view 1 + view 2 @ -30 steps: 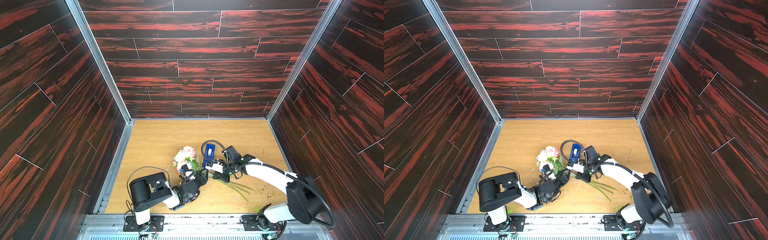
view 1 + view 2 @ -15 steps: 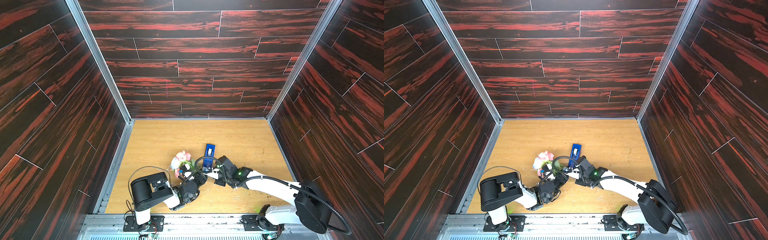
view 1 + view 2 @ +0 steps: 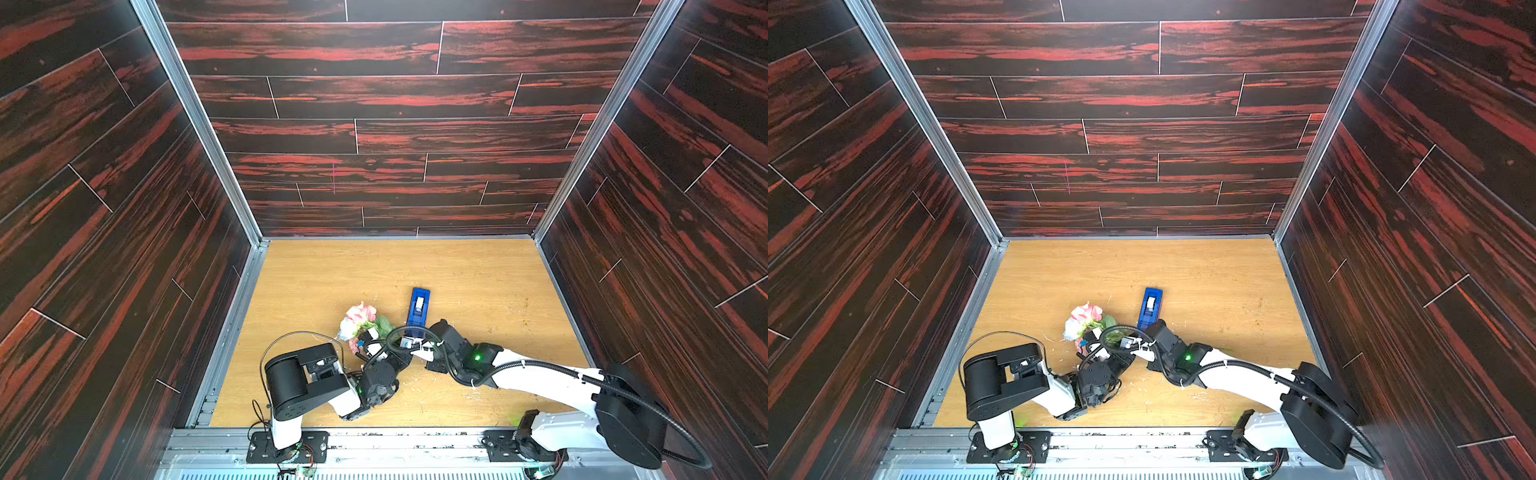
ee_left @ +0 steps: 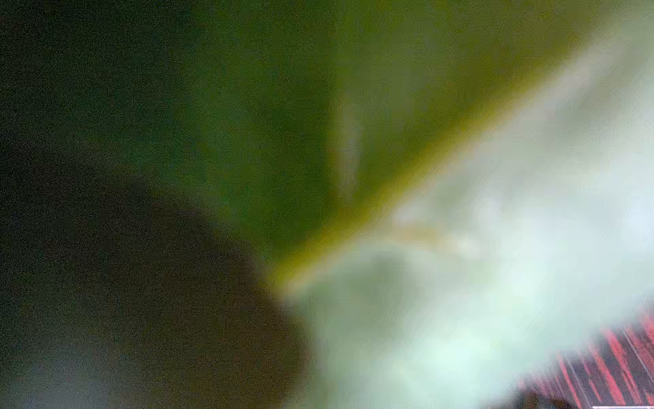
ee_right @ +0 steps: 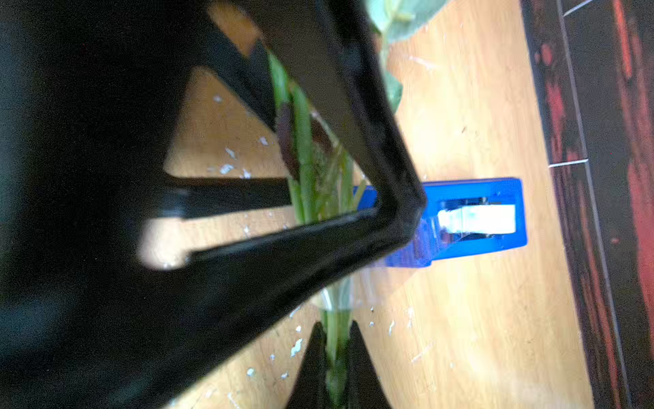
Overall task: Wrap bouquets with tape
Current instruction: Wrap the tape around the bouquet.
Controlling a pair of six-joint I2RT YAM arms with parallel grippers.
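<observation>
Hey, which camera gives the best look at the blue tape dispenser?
The right wrist view: the blue tape dispenser is large, its whitish roll plain in the slot, only the near end hidden. Both top views show it tiny on the table. The left wrist view is just green-white blur.

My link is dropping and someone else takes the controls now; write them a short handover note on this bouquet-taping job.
Right gripper: shut on the bouquet's stems.
Left gripper: at the stems just below the flowers; leaves block its wrist view, so open or shut cannot be told.
Tape dispenser: on the table, just beyond the right gripper, roll in place.
Done: stems gripped, bouquet beside the dispenser.
Left: a clear strip of tape already runs from the dispenser onto the stems; wind it round the stems, cut it.
</observation>
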